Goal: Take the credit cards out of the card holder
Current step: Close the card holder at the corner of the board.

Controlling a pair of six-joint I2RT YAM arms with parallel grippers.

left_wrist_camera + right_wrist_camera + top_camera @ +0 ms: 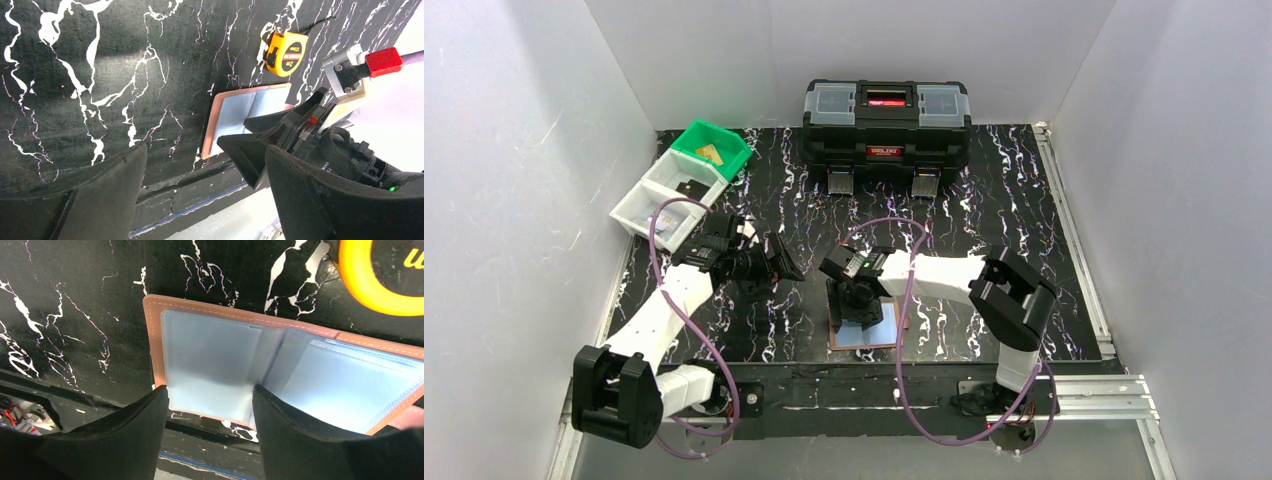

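Two arms reach over a black, white-veined table point(1024, 200) in the overhead view. The card holder point(869, 338) lies opened flat close to the near edge, well to the left of the right arm's base, a pale blue rectangle with a thin tan rim. The right gripper point(861, 312) points down right over it, hiding its far part. The left gripper point(776, 265) hangs above bare table well to the left of the holder. A black toolbox point(886, 125) stands at the back. At the back left, a gold card point(711, 153) lies in a green bin point(724, 135) and a black card point(689, 187) in the white bin point(669, 170) beside it. From the left wrist, the left gripper's jaws stand wide apart with nothing between them. Beyond them the holder lies flat with the right gripper low over its near half, and a yellow tape measure point(286, 53) sits just past its far edge. From the right wrist, the holder fills the middle and right of the frame: salmon-tan leather with pale stitching along the border, two pages of cloudy bluish clear sleeves meeting at a centre fold, and the left page lying slightly raised. The right gripper's jaws are parted, one tip at each side of the left page's near edge, and they grip nothing I can see.
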